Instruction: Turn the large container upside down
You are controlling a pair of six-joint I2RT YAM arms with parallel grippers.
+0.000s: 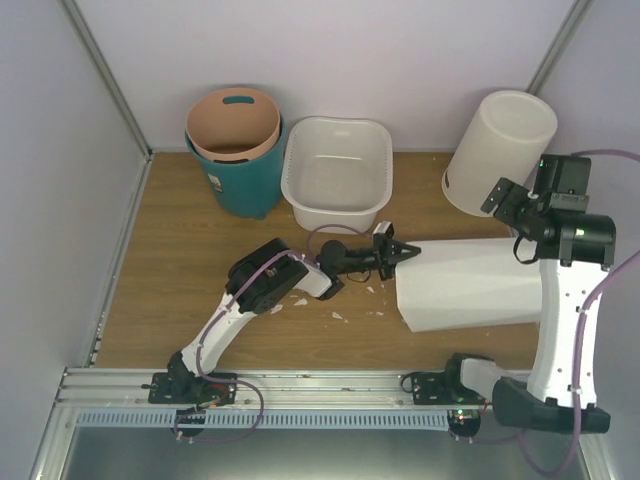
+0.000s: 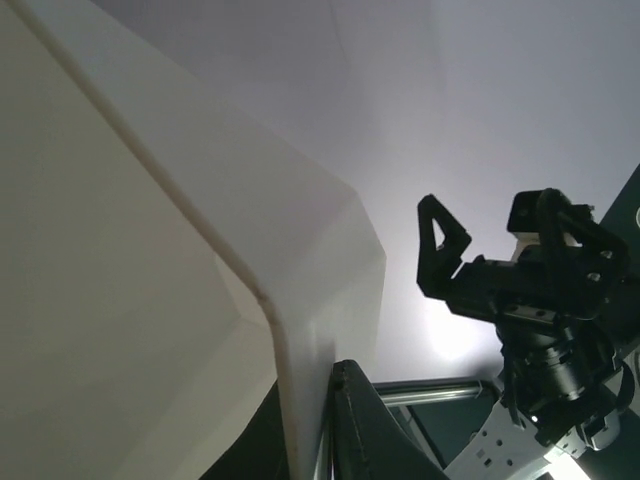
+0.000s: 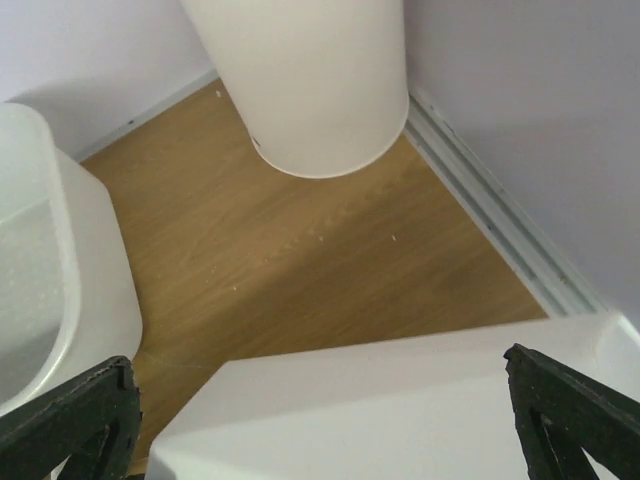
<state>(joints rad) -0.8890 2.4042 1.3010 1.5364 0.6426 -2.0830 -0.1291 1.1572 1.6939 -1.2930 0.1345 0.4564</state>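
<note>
A wide white rectangular tub stands upright and empty at the back of the table; its rounded corner (image 3: pixel 60 290) shows at the left of the right wrist view. Neither gripper touches this tub. My left gripper (image 1: pixel 397 254) is shut on the rim of the large container, a white octagonal bin (image 1: pixel 470 285) that lies on its side; that rim (image 2: pixel 270 330) runs between the fingers. My right gripper (image 1: pixel 505 198) hangs wide open above this bin (image 3: pixel 400 420), with nothing between its fingers, and the left wrist view also shows this gripper (image 2: pixel 480 235).
A round white bin (image 1: pixel 498 150) stands upside down at the back right (image 3: pixel 310 80). A teal bin with a peach liner (image 1: pixel 235 148) stands left of the tub. Small white scraps (image 1: pixel 338 316) lie on the wood by the left arm. Walls close in on three sides.
</note>
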